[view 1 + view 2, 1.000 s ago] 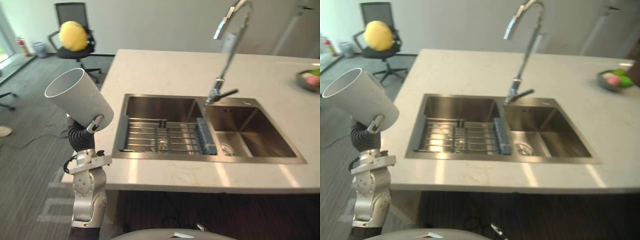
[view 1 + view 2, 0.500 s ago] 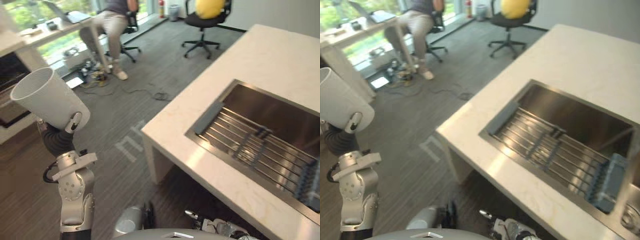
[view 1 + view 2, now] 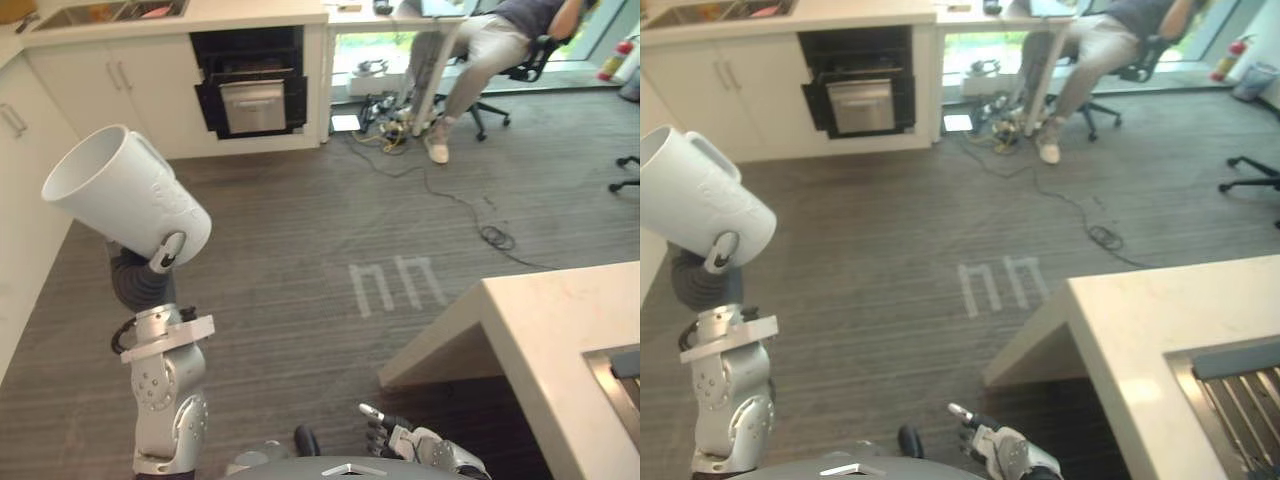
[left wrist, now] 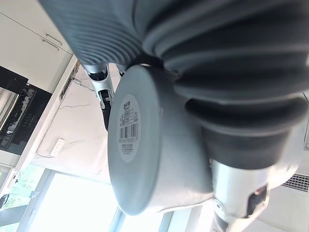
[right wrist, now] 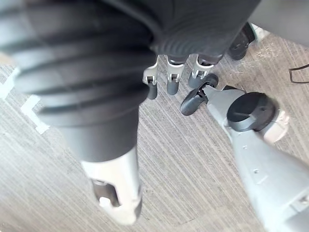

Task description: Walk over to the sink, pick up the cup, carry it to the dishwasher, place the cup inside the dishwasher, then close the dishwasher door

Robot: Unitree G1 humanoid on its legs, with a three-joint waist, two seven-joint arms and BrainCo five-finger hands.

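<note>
At the left wrist, the cup's point(image 4: 145, 145) labelled base — overhead, its mouth.

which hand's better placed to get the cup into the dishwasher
Left. The left hand is curled round the white cup and holds it up, facing the dishwasher across the floor. The right hand hangs low and empty beside the counter.

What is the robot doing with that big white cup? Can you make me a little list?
cup: white, tilted, rim up, held in the air
left hand: curled round the cup, raised
right hand: low, fingers relaxed, holding nothing
dishwasher: probably the dark unit in the far cabinets, across the carpet
counter: near, at the robot's right
person: seated at a desk, far right
</note>
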